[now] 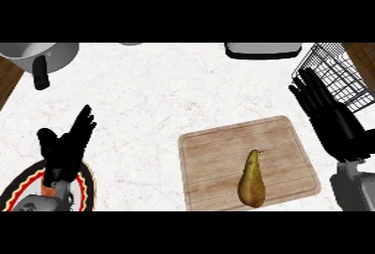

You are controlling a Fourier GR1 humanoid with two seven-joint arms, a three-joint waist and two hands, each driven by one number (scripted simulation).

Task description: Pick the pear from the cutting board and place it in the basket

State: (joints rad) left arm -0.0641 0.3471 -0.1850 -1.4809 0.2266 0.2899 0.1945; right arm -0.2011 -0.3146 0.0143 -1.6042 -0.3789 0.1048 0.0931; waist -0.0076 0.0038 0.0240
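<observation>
A yellow-brown pear (pixel 251 180) lies on the wooden cutting board (pixel 219 149), stem pointing away from me, near the board's lower middle. My right hand (pixel 330 116) hovers to the right of the board with its fingers straight, open and empty, pointing toward the black wire basket (pixel 338 74) at the upper right corner. My left hand (pixel 67 144) rests open at the lower left, fingers up, holding nothing.
A grey pot with a black handle (pixel 38 57) stands at the upper left. A white appliance (pixel 262 49) sits at the top edge beside the basket. A round plate with a black, red and yellow rim (pixel 18 186) lies under my left forearm.
</observation>
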